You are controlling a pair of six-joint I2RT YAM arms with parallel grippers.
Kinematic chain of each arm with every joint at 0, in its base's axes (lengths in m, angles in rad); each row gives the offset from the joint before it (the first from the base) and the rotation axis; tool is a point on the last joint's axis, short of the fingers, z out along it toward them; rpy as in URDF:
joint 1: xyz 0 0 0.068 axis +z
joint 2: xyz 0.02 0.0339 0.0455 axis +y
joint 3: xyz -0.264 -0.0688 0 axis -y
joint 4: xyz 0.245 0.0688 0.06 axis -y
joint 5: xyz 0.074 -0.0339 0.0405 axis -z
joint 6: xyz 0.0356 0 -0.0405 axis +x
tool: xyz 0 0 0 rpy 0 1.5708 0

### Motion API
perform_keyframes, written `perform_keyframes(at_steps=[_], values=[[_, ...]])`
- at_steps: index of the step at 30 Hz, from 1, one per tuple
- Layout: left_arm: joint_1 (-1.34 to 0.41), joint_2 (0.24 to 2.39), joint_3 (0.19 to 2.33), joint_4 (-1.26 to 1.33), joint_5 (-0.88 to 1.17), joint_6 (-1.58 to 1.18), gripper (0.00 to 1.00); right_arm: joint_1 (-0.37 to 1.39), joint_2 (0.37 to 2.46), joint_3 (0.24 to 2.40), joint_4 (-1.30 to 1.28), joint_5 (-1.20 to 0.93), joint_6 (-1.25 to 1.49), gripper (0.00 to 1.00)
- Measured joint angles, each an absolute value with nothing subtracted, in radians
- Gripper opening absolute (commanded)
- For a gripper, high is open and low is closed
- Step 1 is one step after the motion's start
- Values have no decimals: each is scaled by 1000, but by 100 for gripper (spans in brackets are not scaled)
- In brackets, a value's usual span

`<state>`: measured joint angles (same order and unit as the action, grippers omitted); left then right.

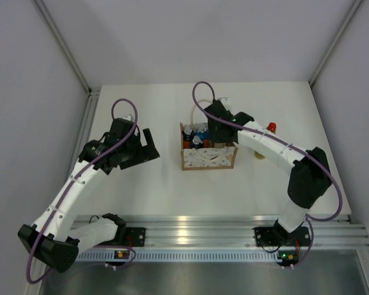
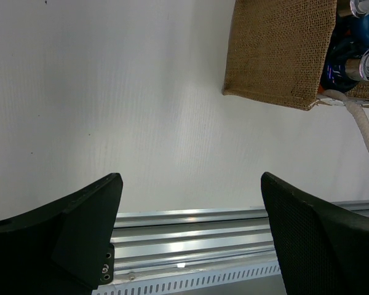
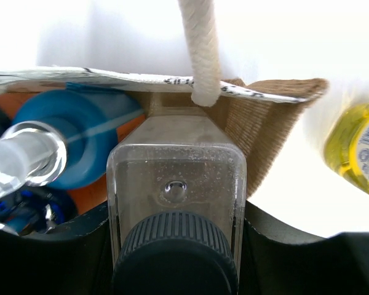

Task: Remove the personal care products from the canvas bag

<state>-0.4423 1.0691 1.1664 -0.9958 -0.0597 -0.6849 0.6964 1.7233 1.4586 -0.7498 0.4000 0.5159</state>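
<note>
Tan canvas bag (image 1: pixel 208 158) stands upright near the middle of the white surface (image 1: pixel 141 196), mouth up, its long axis running left to right in the top view. Inside, at the left end, blue bottles (image 1: pixel 187 140) with clear caps crowd together, caps up; how many I cannot tell. Toward the right end sits the clear bottle (image 3: pixel 175 178). Its long axis runs straight away from the right wrist camera, with the dark grey cap (image 3: pixel 175 258) nearest the lens and the base toward the bag's wall.

Just outside the bag's right wall, on the surface, is the yellow bottle (image 1: pixel 259 153), its red cap (image 1: pixel 271 127) toward the far edge. The right arm (image 1: pixel 277 146) crosses over its middle, so whether it stands or lies is unclear. A white rope handle (image 3: pixel 200 49) hangs over the rim directly beyond the clear bottle, and a blue bottle (image 3: pixel 80 144) sits close on that bottle's left.

Left tool (image 1: pixel 149 146) hovers well apart from the bag on its left side, fingers spread wide, holding nothing. Right tool (image 1: pixel 212 130) reaches down into the bag's mouth, its fingers pressed against both sides of the clear bottle, pinching it.
</note>
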Motion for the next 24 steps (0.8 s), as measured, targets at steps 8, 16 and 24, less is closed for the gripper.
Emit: perform_keyframes(at_steps=[8,16,24], values=[[-442,1069,1166,-996,-59,-685,99,696,1636,1538,-802,400,487,0],[-442,1069,1165,-995,-56,-686,99,680,1547,1639,-870,396,480,0],[-442,1061,1159,-996,-52,-690,99,548,1414,1657,-912,322,536,0]])
